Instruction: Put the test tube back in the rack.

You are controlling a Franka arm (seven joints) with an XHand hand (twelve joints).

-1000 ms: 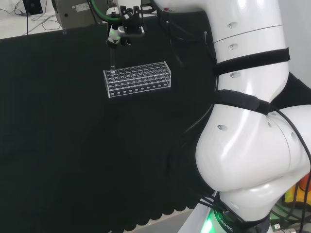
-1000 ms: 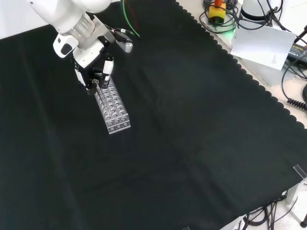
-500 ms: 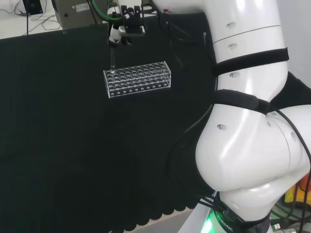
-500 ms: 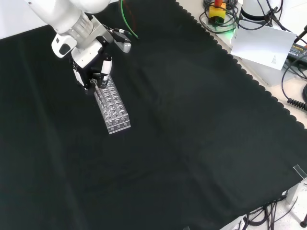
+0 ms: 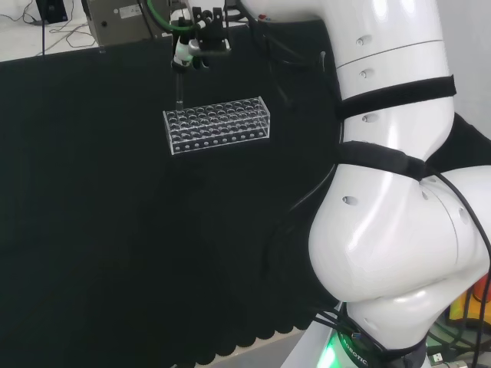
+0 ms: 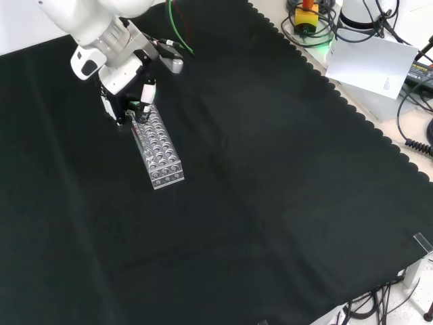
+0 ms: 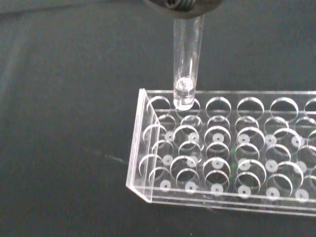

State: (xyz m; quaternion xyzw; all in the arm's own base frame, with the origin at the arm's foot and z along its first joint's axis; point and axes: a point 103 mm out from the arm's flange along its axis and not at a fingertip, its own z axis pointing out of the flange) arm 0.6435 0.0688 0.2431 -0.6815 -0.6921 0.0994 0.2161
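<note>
Wrist view: clear tube [image 7: 186, 64] above perforated rack [image 7: 227, 153].

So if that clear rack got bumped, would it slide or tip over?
Probably slide. The rack looks low and long, resting flat on the cloth, so tipping seems unlikely. It looks like thin clear plastic with empty holes, so it is likely light and easily nudged. The tube in the hand hangs over a hole next to the corner one, where a bump might turn the rack.
</note>
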